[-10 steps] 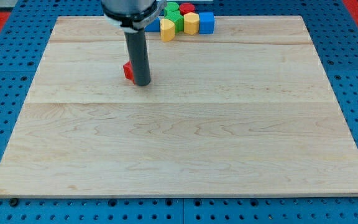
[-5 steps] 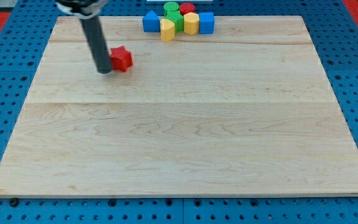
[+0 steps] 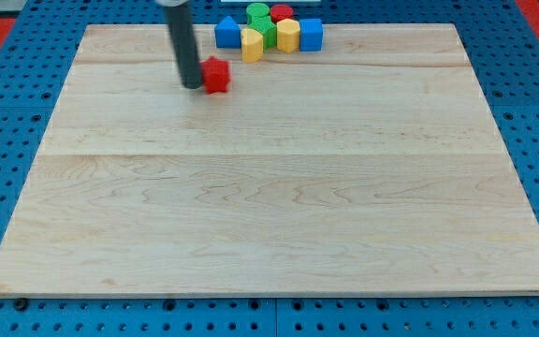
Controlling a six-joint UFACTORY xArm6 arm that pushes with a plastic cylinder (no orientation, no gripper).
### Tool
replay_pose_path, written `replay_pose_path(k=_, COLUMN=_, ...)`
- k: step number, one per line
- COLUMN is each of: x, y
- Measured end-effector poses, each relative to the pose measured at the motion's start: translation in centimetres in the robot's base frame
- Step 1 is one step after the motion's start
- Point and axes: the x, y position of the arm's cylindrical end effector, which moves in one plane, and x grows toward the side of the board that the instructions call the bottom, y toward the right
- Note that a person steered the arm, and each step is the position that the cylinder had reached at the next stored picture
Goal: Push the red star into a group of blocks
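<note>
While it rests on the pale, smooth-grained wooden board (image 3: pixel 279 206), my tip (image 3: pixel 192 86), a plain dark rod end with nothing to open or grasp, touches the red star (image 3: pixel 216 75) just to its right. Up and right sits a cluster: blue block (image 3: pixel 227 33), yellow block (image 3: pixel 252 44), green block (image 3: pixel 267 31), blue cube (image 3: pixel 312 35).

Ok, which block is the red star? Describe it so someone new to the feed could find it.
Start at the wooden board and look near the view's top, left of centre, where the dark rod comes down. The red star sits against my tip on its right side. Unlike the cluster of blocks at the top edge, it stands alone.
</note>
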Motion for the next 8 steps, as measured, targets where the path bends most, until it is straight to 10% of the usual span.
replay_pose_path(k=4, x=-1.1, y=16.6)
replay_pose_path(k=8, x=-2.7, y=12.1)
